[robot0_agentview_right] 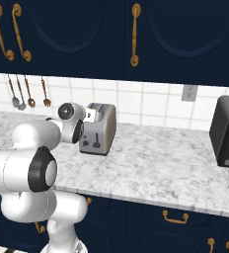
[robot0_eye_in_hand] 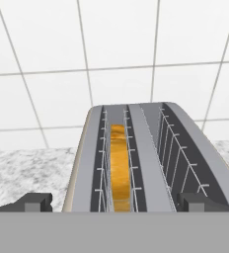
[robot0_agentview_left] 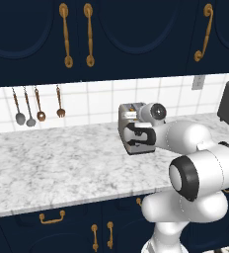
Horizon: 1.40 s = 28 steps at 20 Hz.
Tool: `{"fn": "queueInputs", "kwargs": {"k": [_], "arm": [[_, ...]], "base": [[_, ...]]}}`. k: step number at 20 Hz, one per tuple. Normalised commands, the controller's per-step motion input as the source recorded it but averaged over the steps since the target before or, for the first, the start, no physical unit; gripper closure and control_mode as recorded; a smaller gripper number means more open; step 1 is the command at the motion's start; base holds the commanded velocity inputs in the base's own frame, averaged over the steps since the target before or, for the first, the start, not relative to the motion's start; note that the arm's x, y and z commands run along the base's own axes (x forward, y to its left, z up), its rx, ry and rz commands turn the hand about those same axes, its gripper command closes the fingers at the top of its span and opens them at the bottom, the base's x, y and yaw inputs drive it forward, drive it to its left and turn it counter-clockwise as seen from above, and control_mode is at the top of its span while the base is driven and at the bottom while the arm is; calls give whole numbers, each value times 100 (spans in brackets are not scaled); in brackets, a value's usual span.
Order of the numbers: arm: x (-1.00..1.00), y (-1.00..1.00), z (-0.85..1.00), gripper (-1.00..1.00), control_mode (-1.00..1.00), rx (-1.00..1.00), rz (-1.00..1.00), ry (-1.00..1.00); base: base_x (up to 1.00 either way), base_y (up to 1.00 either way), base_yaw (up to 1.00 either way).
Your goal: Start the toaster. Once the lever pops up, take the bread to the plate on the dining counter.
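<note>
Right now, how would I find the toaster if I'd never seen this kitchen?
Look along the marbled worktop under the white tiled wall. The toaster stands near its back, right of the hanging spoons. It is small and silver-grey with two top slots, bread in one, unlike the bigger dark box further right.

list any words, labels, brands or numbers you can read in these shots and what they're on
None can be read.
The toaster has small dark controls on its narrow face, with no legible marks.
The dark appliance and wall outlet carry no visible text.
</note>
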Motion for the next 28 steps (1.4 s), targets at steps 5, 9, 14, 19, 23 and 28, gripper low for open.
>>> {"fn": "queueInputs", "kwargs": {"k": [5,9,14,19,23,28], "arm": [[0,0,0,-100,-100,0,0,0],[0,0,0,-100,-100,0,0,0],[0,0,0,-100,-100,0,0,0],[0,0,0,-100,-100,0,0,0],[0,0,0,-100,-100,0,0,0],[0,0,0,-100,-100,0,0,0]], "base": [[0,0,0],[0,0,0],[0,0,0],[0,0,0],[0,0,0],[0,0,0]]}}
